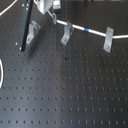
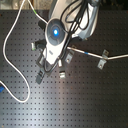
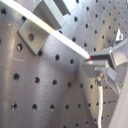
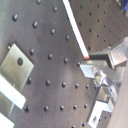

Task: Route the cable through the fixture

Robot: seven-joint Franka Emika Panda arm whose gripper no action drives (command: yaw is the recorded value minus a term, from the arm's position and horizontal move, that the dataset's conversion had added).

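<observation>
Cable routing in progress on black perforated breadboard (image 1: pixel 65 95), arm working near leftmost bracket.

Arm (image 2: pixel 57 35) sits over the board's far-left area in the first exterior view; gripper (image 3: pixel 90 60) pinches the cable (image 1: pixel 80 27) partway along its length, jaws closed on it in both wrist views. Cable runs along the board's far edge, already through the right bracket (image 1: pixel 108 40) but not yet seated in the middle bracket (image 1: pixel 67 34), blue tape band (image 1: pixel 88 30) between them. Left bracket (image 1: pixel 34 31) looks unthreaded, though the gripper body hides part of it. Step in hand, as judged: bringing the held cable span to the middle bracket. Next move calls for lining the held span with that bracket's opening and keeping the grip tight so the cord doesn't slip.
</observation>
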